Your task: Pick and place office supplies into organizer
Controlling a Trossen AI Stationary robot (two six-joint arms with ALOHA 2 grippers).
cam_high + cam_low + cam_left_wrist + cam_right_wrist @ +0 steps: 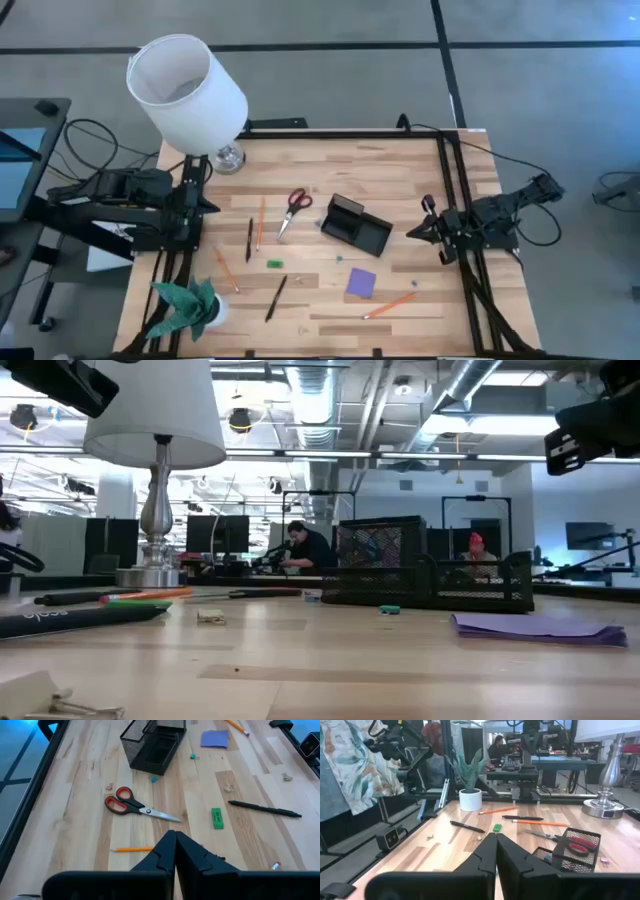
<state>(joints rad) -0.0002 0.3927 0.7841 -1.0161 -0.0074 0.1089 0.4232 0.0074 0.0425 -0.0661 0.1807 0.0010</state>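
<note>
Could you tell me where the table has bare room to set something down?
Bare wood lies along the far edge, between the lamp and the right gripper, behind the organizer. The near middle is crowded: scissors, pens, pencils, purple pad, plant.

No text, label, brand or number could be read; pale lettering on a dark pen (70, 620) was too blurred to make out.

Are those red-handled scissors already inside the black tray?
No. In the high view the scissors lie flat on the bare wood, apart from the black tray, on its lamp side.
</note>
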